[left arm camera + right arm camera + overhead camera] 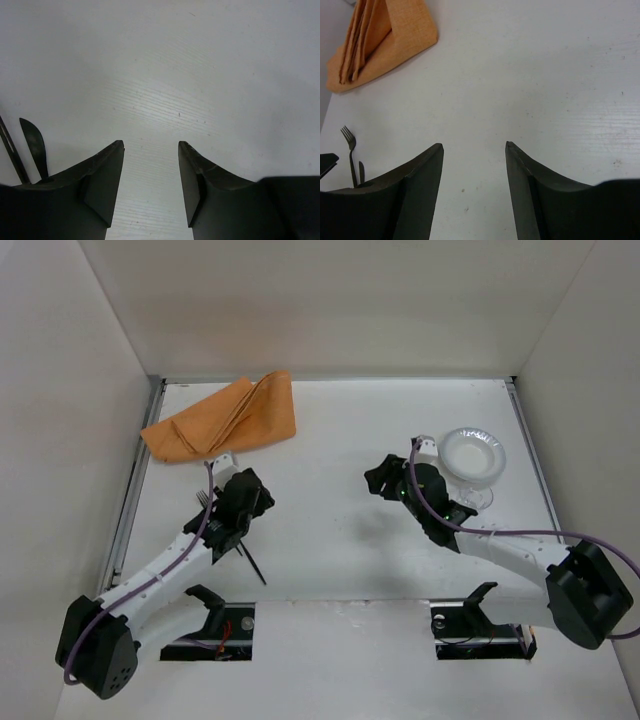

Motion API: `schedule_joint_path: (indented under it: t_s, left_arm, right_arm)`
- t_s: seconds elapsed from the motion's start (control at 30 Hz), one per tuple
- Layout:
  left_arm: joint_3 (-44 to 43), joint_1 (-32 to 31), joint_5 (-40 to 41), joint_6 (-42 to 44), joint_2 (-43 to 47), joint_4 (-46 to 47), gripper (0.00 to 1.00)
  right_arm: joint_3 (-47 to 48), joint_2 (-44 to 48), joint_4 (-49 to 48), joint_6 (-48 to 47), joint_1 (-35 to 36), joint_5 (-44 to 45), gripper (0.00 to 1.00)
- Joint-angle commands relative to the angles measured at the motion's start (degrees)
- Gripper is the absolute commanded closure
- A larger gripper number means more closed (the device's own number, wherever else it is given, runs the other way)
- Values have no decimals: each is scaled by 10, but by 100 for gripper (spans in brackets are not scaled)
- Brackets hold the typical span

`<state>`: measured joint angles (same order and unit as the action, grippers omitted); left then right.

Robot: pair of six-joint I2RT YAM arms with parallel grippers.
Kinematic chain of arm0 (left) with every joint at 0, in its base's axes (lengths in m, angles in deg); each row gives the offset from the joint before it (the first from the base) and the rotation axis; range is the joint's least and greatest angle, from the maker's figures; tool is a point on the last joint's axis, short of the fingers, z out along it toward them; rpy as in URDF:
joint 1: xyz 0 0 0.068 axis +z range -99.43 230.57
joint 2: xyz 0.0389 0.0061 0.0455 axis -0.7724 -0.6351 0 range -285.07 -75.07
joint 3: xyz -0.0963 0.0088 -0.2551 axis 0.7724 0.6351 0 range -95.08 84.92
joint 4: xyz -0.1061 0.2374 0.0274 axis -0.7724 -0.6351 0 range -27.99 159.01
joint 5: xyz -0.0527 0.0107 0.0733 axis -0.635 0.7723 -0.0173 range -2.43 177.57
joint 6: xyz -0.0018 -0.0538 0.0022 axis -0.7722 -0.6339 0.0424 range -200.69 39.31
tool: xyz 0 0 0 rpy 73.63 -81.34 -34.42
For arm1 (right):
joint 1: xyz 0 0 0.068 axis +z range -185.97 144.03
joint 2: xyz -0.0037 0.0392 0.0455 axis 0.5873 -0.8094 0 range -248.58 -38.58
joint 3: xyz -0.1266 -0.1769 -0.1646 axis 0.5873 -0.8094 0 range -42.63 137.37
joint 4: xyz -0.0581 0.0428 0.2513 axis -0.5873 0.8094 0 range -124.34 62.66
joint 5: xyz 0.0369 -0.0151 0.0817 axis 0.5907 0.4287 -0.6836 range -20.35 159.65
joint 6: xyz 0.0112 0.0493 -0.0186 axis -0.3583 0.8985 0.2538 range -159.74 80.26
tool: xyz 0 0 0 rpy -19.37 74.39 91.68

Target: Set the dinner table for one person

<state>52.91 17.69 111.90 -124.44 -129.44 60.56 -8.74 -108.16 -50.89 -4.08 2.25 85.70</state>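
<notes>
Left fingers point(102, 180) stand apart, empty, over the white bench point(200, 75). A dark utensil tip point(33, 142) shows at left, its handle hidden.

Right fingers point(417, 190) are likewise spread, holding nothing. An orange napkin point(385, 35) lies far left, and a fork point(349, 145) is partly cut off.

From above, a white plate point(449, 447) sits bare at far right; a clear object point(479, 499) beside it is hard to make out. Rails point(128, 502) edge the bench and white walls point(350, 300) surround it.

Top camera looks down from the near edge over the whole table point(330, 440). Both wrist cameras skim it closely; the right shares the cloth point(385, 40), probably the fork point(350, 150), with top.
</notes>
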Motion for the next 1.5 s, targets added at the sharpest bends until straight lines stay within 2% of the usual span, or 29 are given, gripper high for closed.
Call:
schedule_joint_path:
  t_s: [0.0, 0.17, 0.33, 0.4, 0.5, 0.57, 0.67, 0.8, 0.93, 1.07, 1.23, 1.4, 1.47]
  left_arm:
    - [-2, 34, -8, -5, 15, 11, 54]
    - [-11, 90, -9, -24, -6, 74, 52]
    - [-47, 163, -46, -50, -76, 115, 53]
    - [-55, 194, -53, -69, -100, 135, 53]
    - [-72, 246, -53, -92, -139, 156, 52]
    - [-82, 276, -53, -100, -172, 185, 51]
    - [-96, 320, -52, -129, -209, 221, 49]
    - [-143, 388, -89, -163, -284, 237, 48]
    - [-223, 425, -150, -165, -385, 232, 48]
    - [-298, 446, -192, -166, -482, 211, 51]
    - [-322, 425, -199, -176, -536, 196, 60]
    - [-322, 336, -212, -162, -542, 218, 81]
    - [-320, 301, -224, -162, -545, 230, 86]
  right_arm:
    - [3, 4, -36, 2, -7, -7, 41]
    - [4, 0, -40, 3, -4, -14, 40]
    - [3, 1, -33, 6, -15, -16, 40]
    - [-1, 3, -38, 6, -15, -16, 49]
    - [5, -1, -32, 6, -16, -23, 75]
    - [7, -3, -29, 11, -13, -26, 79]
    - [7, -5, -30, 12, -15, -27, 74]
    - [7, -6, -34, 12, -16, -43, 50]
    - [9, -6, -36, 12, -13, -46, 43]
    - [16, -13, -31, 9, -13, -52, 42]
    - [13, -10, -35, 11, -13, -53, 42]
    - [14, -13, -36, 9, -13, -53, 42]
    - [14, -17, -34, 8, -13, -53, 42]
